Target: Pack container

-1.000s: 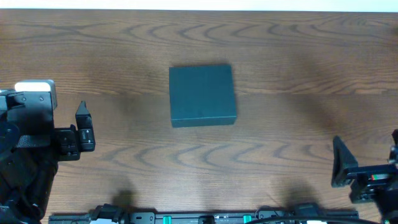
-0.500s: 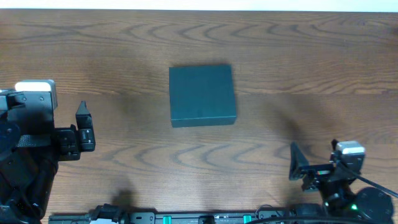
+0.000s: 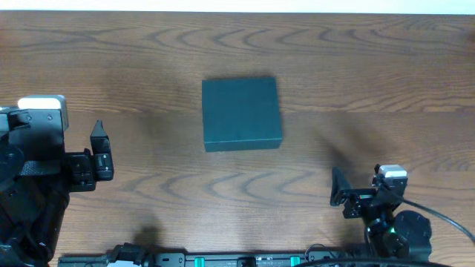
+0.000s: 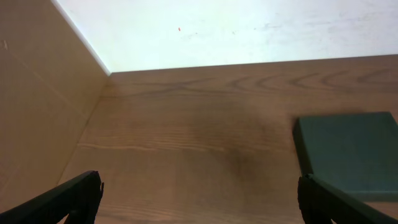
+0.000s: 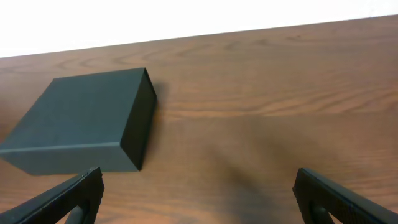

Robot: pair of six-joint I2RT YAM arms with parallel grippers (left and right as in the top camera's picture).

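The container [image 3: 242,113] is a dark teal-green box lying shut on the wooden table, a little left of centre. My left gripper [image 3: 99,142] hangs open well to its left, with nothing between the fingers. In the left wrist view the container [image 4: 348,146] lies ahead on the right, and the left gripper [image 4: 196,200] holds only bare wood between its spread fingers. My right gripper [image 3: 340,190] is open near the front right, short of the box. The right wrist view shows the container [image 5: 81,118] ahead on the left of the empty right gripper [image 5: 199,194].
A white surface [image 4: 249,31] borders the table's far edge. A tan panel [image 4: 31,93] stands along the left side in the left wrist view. A dark rail with equipment [image 3: 223,259] runs along the front edge.
The right arm has swung in from the far right edge toward the middle of the table front. The left arm and the container have not moved.
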